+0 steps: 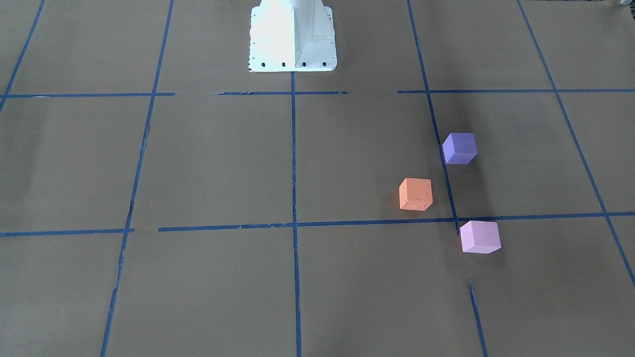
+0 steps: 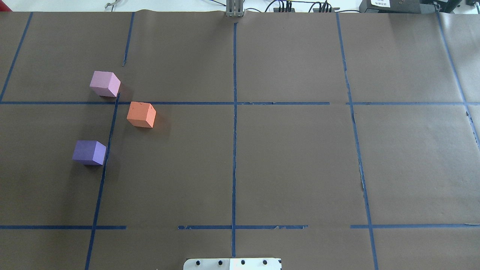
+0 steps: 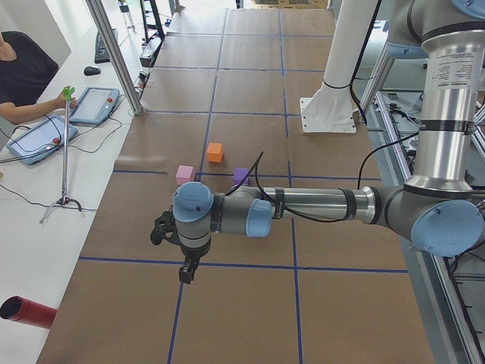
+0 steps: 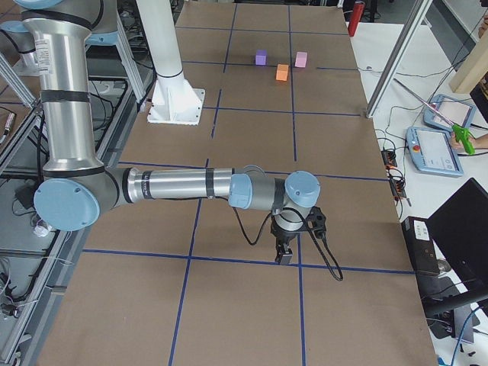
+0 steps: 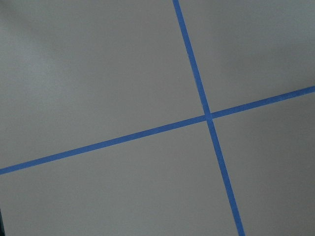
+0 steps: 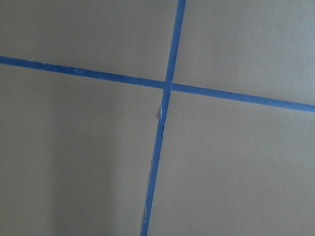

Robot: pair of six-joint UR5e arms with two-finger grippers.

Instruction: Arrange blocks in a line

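Front-facing view: the orange block (image 1: 415,194) sits on the brown paper (image 1: 198,163), just on the robot's side of a blue tape line (image 1: 293,163). The dark purple block (image 1: 460,148) lies near it, to the robot's left of the orange block and closer to the white base plate (image 1: 292,37). The pale pink block (image 1: 479,237) is also to the robot's left of the orange block, but on the side away from the base. No two blocks touch, and no arm shows here

Overhead view: the three cubes make a bent row, not a straight one. The orange block sticks out toward the table's middle, with the pink one beyond it and the purple one nearer the robot

Left side view: the near arm reaches out low, and the left gripper (image 3: 184,277) points down above a tape crossing, well apart from the orange block and holding nothing. I cannot tell whether its fingers are parted or closed

Right side view: the right gripper (image 4: 284,258) hangs over a tape line, far from the orange block, with nothing in it. How its jaws stand cannot be told

Both wrist views: only paper and crossed tape
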